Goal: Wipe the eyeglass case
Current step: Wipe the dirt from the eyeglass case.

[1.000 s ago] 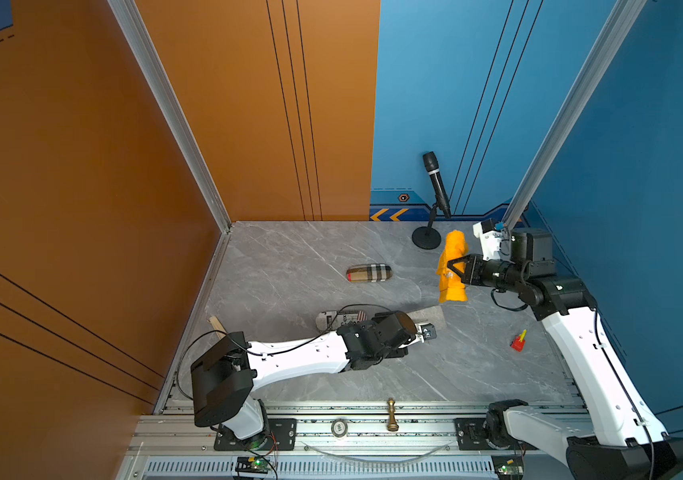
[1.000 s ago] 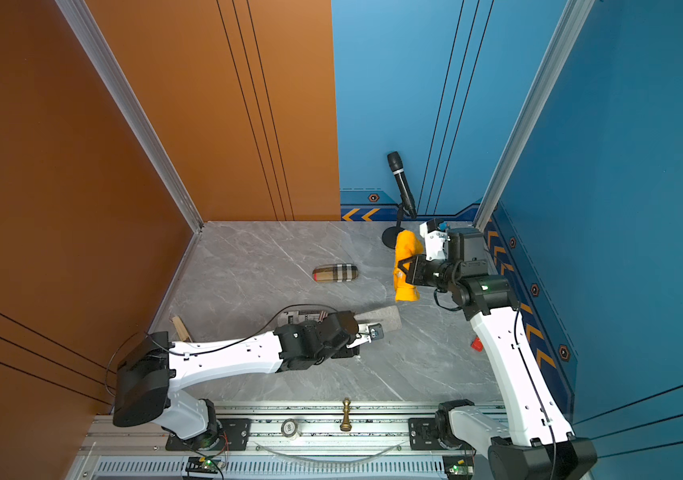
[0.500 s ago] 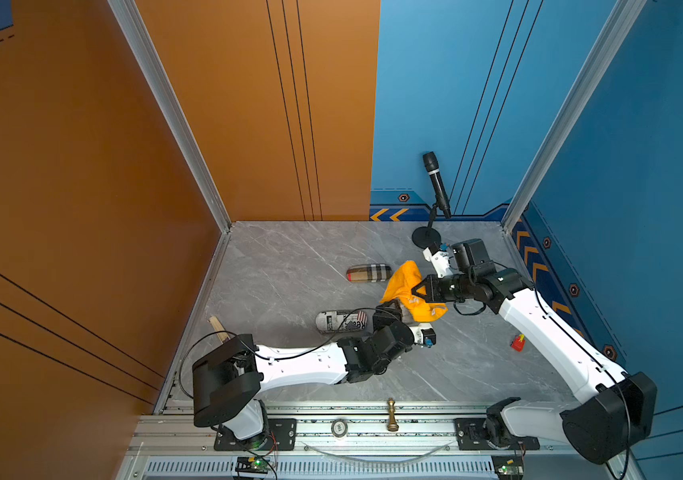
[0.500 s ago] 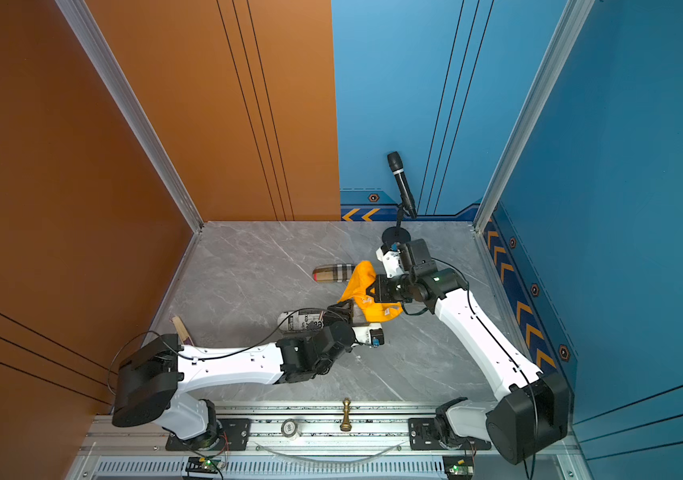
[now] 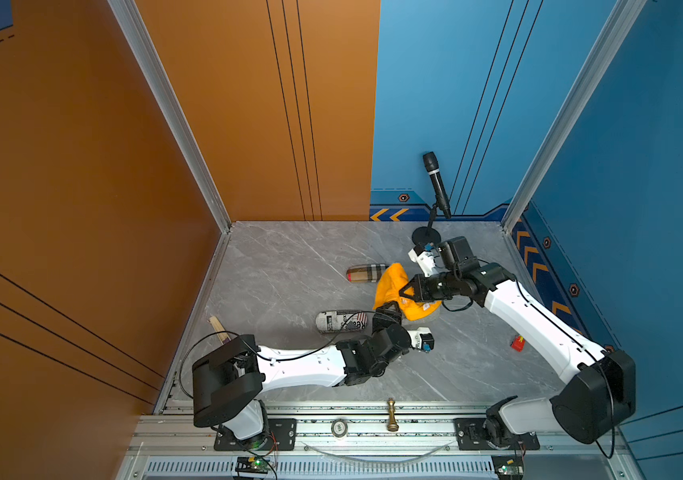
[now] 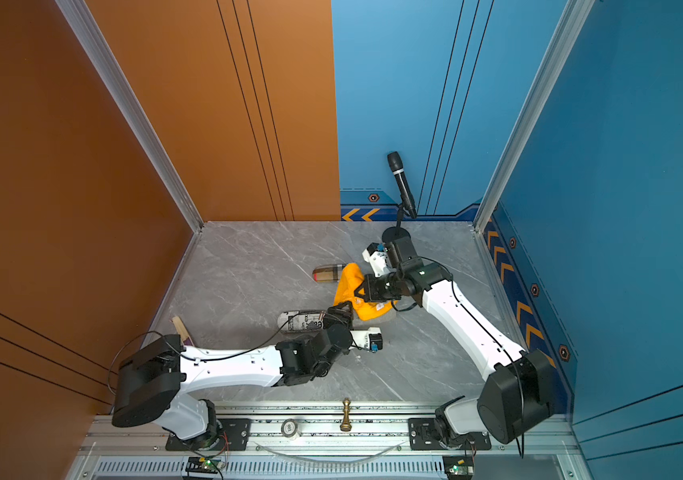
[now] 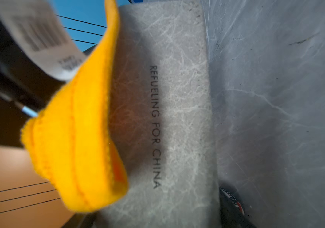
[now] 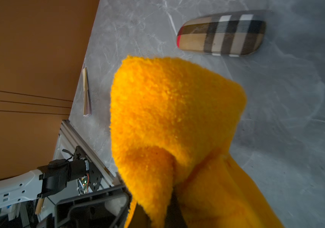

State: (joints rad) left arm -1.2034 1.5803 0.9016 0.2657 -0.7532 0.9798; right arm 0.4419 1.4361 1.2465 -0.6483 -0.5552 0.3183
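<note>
Right claw point(image 5: 404, 291) is clamped on the yellow cloth point(image 5: 389, 282), which drapes over the grey eyeglass case point(image 7: 177, 118) at mid-tabletop point(image 5: 290, 270). Left claw point(image 5: 389, 311) is closed on the case's near end, just beside a printed can point(image 5: 342, 321). A plaid case point(image 5: 367, 273) lies at the cloth's far edge

The orange cloth point(image 5: 389, 282), hanging near the microphone stand point(image 5: 426, 237) a second ago, now lies partly over the gray eyeglass case point(image 7: 177, 118). The right gripper point(image 5: 405, 291) sits lower with it.
</note>
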